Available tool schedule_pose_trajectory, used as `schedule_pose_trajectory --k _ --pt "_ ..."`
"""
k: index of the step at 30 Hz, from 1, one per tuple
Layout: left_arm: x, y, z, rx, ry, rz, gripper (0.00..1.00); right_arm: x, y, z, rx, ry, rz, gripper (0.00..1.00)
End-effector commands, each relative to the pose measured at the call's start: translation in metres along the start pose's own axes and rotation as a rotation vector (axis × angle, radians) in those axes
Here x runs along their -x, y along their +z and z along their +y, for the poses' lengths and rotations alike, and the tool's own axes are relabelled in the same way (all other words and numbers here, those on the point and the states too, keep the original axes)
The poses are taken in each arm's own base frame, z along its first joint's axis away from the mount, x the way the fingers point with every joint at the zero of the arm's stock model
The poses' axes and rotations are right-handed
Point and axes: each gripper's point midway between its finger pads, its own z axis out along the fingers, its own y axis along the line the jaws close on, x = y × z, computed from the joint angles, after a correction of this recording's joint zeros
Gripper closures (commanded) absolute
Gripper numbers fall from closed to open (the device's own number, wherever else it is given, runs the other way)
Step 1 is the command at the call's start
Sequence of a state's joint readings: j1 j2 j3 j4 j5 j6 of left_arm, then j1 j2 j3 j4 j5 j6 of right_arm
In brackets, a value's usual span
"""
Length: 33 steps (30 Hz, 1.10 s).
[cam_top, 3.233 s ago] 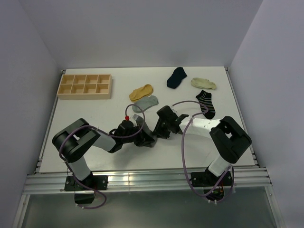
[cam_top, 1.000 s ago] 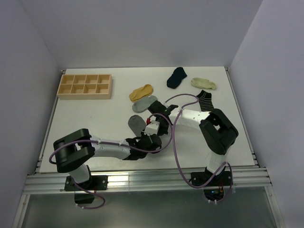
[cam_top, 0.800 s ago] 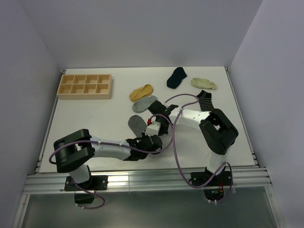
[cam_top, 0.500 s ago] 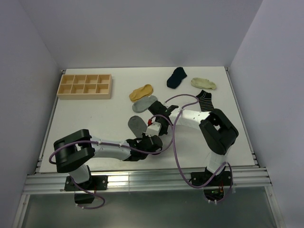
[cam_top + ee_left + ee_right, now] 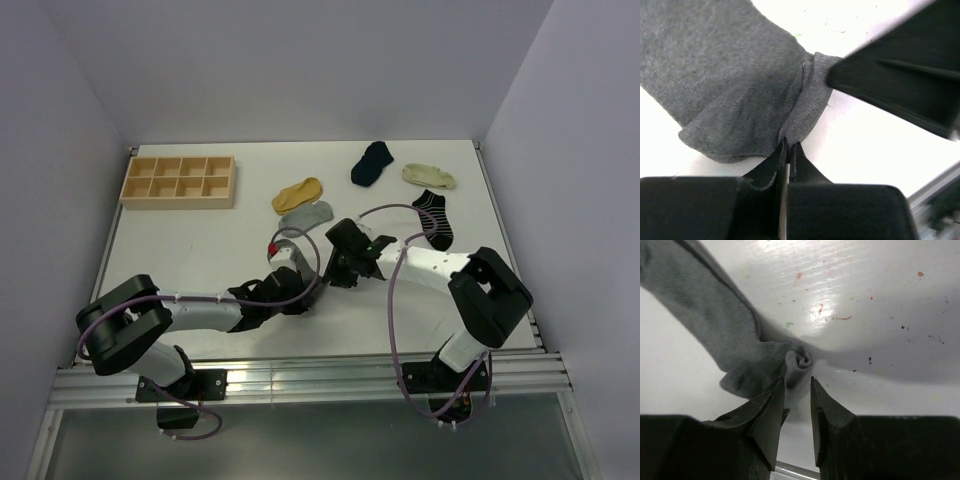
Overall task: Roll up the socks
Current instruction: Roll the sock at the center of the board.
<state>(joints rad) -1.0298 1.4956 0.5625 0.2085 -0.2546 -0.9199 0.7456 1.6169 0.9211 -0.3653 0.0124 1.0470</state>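
Observation:
In the left wrist view the dark grey sock (image 5: 735,85) lies crumpled on the white table, and my left gripper (image 5: 788,146) is shut on a fold of its edge. One of my right gripper's black fingers (image 5: 900,85) sits just beyond that fold. In the right wrist view the same sock (image 5: 715,315) ends in a twisted tip (image 5: 800,361). That tip lies between the parted jaws of my right gripper (image 5: 797,386), which is open. From above, the left gripper (image 5: 303,293) and right gripper (image 5: 335,277) meet mid-table and partly hide the sock.
A mustard-yellow sock (image 5: 297,192) and a light grey sock (image 5: 306,217) lie just beyond the grippers. A navy sock (image 5: 372,162), a cream sock (image 5: 428,176) and a striped sock (image 5: 434,217) lie at the back right. A wooden compartment tray (image 5: 180,180) stands at the back left.
My left gripper has shut on the dark grey sock's edge and shifted left and away. My right gripper has opened off the twisted end and risen a little. The arms now cover only part of the sock from above.

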Motion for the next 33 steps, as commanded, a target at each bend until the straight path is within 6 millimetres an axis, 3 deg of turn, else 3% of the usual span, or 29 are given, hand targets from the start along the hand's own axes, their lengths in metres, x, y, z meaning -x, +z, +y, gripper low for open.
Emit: schedule_pose_trajectory --k 1,10,22,31,33 --pt "-0.007 -0.004 0.001 -0.069 -0.168 0.074 1.00 0.021 -0.018 0.019 0.109 0.041 -0.107 0.64" --pt "-0.002 -0.001 0.015 -0.119 -0.352 0.120 1.00 0.016 -0.018 0.020 0.205 0.072 -0.123 0.55" --pt "-0.009 0.004 0.021 -0.121 -0.429 0.178 1.00 0.014 -0.006 0.028 0.247 0.105 -0.111 0.52" --pt "-0.010 0.006 0.024 -0.132 -0.466 0.192 1.00 0.003 0.009 0.010 0.195 0.137 -0.082 0.53" --pt "-0.011 0.006 0.026 -0.134 -0.476 0.198 1.00 0.004 0.010 0.013 0.212 0.135 -0.089 0.53"
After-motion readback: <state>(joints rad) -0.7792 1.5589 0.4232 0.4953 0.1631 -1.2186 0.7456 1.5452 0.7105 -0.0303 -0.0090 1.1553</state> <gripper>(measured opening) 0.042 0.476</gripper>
